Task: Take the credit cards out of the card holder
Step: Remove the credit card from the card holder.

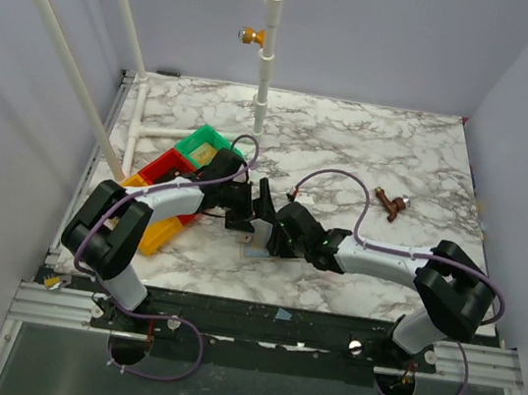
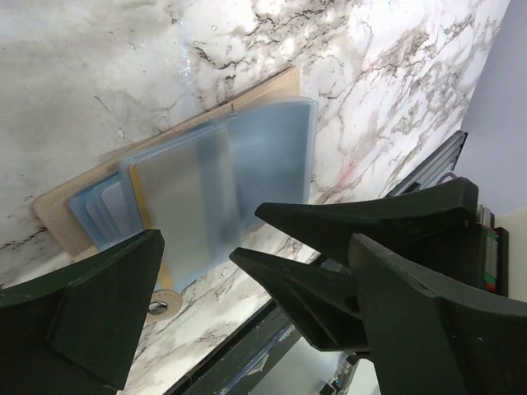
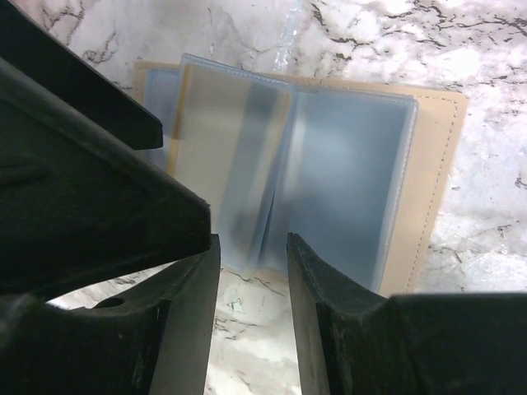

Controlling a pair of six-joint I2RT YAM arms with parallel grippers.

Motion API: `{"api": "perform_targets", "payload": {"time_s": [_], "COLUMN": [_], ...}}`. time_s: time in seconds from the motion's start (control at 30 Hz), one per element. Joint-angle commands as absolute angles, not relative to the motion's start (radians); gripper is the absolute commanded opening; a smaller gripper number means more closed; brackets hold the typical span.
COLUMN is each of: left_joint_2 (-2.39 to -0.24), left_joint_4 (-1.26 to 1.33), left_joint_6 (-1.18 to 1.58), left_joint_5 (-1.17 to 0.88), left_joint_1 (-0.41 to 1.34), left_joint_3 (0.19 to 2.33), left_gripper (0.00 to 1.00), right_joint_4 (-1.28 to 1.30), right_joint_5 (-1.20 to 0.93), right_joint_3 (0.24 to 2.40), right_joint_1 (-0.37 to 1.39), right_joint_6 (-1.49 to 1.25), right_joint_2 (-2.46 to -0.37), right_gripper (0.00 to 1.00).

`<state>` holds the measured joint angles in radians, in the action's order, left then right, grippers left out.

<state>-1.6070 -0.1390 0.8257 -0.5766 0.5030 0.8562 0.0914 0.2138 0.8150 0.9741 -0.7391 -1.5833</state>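
Observation:
The card holder [image 1: 255,247] lies open and flat on the marble table, tan outside [image 3: 436,181], with grey-blue clear sleeves [image 3: 346,181] fanned over it. A tan-gold credit card [image 3: 206,140] sits inside a left sleeve; its edge also shows in the left wrist view [image 2: 142,197]. My right gripper [image 3: 253,247] is open with a narrow gap, empty, its tips just at the near edge of the sleeves. My left gripper [image 2: 251,245] is open wide and empty, hovering just above the holder [image 2: 272,86]. Both grippers [image 1: 241,216] [image 1: 271,228] crowd over it.
Green [image 1: 204,144], red [image 1: 164,168] and orange [image 1: 157,231] plastic trays lie at the left beside the left arm. A small brown object [image 1: 390,204] lies at the right. A white pipe post [image 1: 267,59] stands at the back. The table's front edge is close to the holder.

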Motion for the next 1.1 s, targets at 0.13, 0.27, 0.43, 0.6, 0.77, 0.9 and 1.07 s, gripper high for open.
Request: {"api": "perform_targets", "payload": {"time_s": [0.13, 0.27, 0.43, 0.6, 0.77, 0.9, 1.07], "left_joint_2": [-1.575, -1.575, -1.581, -1.589, -1.598, -1.607, -1.625], "left_joint_4": [-0.146, -0.146, -0.137, -0.129, -0.121, -0.113, -0.113], "left_joint_6": [0.832, 0.831, 0.832, 0.831, 0.828, 0.832, 0.837], "left_joint_5": [-0.560, -0.564, -0.570, -0.578, -0.583, -0.589, -0.591], "left_joint_1": [0.495, 0.495, 0.494, 0.498, 0.502, 0.509, 0.528], "left_joint_3": [0.874, 0.874, 0.870, 0.868, 0.870, 0.876, 0.896], "left_gripper": [0.99, 0.98, 0.99, 0.99, 0.99, 0.98, 0.99], "right_joint_4": [0.090, 0.118, 0.148, 0.159, 0.166, 0.169, 0.169], "right_joint_5": [0.221, 0.257, 0.279, 0.286, 0.288, 0.289, 0.290], "right_joint_3": [0.844, 0.844, 0.847, 0.846, 0.846, 0.849, 0.850], "right_joint_1": [0.979, 0.979, 0.979, 0.979, 0.979, 0.979, 0.979], "right_joint_6": [-0.741, -0.754, -0.773, -0.784, -0.786, -0.782, -0.781], "right_joint_2": [-1.637, -1.641, -1.656, -1.668, -1.672, -1.673, -1.675], "right_gripper": [0.31, 0.22, 0.18, 0.13, 0.12, 0.12, 0.12]}}
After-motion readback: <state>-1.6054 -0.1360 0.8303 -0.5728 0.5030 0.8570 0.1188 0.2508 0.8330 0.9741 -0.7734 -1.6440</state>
